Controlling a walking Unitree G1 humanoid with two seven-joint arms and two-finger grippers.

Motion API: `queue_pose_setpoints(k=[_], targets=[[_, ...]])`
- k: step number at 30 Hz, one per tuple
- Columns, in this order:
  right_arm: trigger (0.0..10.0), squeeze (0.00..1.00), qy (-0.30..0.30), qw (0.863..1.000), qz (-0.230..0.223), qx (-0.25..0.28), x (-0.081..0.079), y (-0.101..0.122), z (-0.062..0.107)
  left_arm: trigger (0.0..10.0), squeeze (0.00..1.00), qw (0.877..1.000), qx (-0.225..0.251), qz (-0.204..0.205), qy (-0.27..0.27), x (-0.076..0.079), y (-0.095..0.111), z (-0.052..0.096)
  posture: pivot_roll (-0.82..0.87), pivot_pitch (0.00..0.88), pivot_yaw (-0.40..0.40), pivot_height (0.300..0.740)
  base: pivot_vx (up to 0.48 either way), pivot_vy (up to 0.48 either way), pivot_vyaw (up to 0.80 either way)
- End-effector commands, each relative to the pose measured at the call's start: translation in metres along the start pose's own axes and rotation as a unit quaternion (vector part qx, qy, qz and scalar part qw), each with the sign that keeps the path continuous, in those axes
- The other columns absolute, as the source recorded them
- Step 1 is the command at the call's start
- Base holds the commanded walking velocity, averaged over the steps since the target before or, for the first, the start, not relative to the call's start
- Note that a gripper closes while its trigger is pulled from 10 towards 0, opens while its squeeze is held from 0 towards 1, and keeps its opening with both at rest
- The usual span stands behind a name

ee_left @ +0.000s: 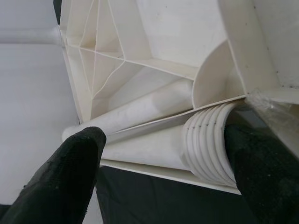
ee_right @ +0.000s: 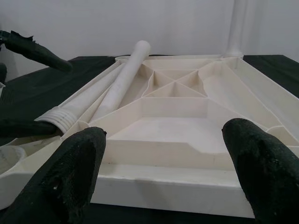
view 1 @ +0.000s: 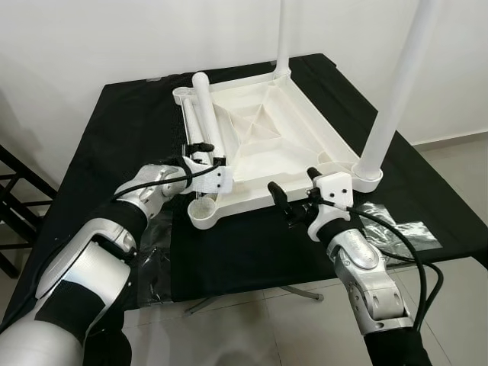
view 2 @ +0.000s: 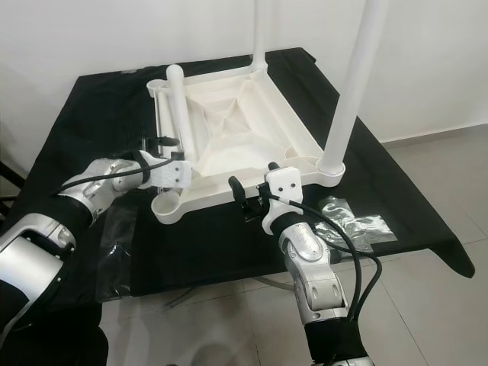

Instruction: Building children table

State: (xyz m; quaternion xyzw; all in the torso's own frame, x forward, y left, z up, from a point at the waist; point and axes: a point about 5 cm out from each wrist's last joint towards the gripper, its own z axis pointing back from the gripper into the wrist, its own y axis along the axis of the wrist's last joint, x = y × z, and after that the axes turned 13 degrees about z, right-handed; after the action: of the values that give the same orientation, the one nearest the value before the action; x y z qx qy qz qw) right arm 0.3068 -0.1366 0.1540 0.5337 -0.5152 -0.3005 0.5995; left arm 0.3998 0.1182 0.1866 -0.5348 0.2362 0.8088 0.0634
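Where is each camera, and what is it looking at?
Head eyes: look forward and down at the upturned white tabletop on the black table, with both silver arms.
Left wrist: looks along the left gripper at a loose leg's threaded end.
Right wrist: looks along the right gripper across the tabletop.
All share the tabletop.

The white plastic upside-down tabletop [view 1: 263,137] covers the middle of the black-draped table [view 1: 122,130]. 2 upright white legs [view 1: 396,91] stand at its far and right corners, blocking passage there. A loose white leg tube with a threaded end [view 1: 207,114] lies along the left rim, with the left gripper [view 1: 204,152] spread around it. The right gripper [view 1: 293,191], fingers apart, hovers at the near rim. Black cloth lies open left of the top; crinkled clear plastic wrap [view 1: 389,229] clutters the near right.
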Motion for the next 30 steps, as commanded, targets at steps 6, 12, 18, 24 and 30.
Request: queue_pose_setpoints(k=[6, 12, 18, 24, 30], targets=[[10.0, 0.00, 0.000, 1.000, -0.007, 0.000, -0.004, 0.000, 0.003, 10.0, 0.00, 0.997, -0.062, -0.043, 0.004, 0.000, -0.019, 0.002, -0.05, 0.095, 0.082, 0.740, 0.000, 0.000, 0.00], [10.0, 0.00, -0.001, 1.000, -0.008, 0.000, -0.004, 0.000, 0.003, 10.0, 0.00, 0.996, -0.073, -0.055, 0.006, 0.003, -0.019, 0.001, -0.05, 0.096, 0.081, 0.740, 0.000, 0.000, 0.00], [10.0, 0.00, -0.001, 1.000, -0.009, -0.002, -0.004, -0.001, 0.003, 10.0, 0.00, 0.996, -0.084, -0.025, 0.035, 0.003, -0.015, -0.004, -0.06, 0.098, 0.078, 0.740, 0.000, 0.000, 0.00], [10.0, 0.00, 0.001, 1.000, -0.008, -0.002, -0.005, 0.000, 0.004, 10.0, 0.00, 0.992, -0.096, 0.044, 0.072, 0.006, -0.007, -0.011, -0.08, 0.100, 0.081, 0.740, 0.000, 0.000, 0.00], [10.0, 0.00, -0.002, 1.000, -0.008, -0.002, -0.004, 0.000, 0.004, 0.0, 0.00, 0.986, -0.112, 0.075, 0.100, 0.007, -0.005, -0.013, -0.09, 0.100, 0.085, 0.740, 0.000, 0.000, 0.00]])
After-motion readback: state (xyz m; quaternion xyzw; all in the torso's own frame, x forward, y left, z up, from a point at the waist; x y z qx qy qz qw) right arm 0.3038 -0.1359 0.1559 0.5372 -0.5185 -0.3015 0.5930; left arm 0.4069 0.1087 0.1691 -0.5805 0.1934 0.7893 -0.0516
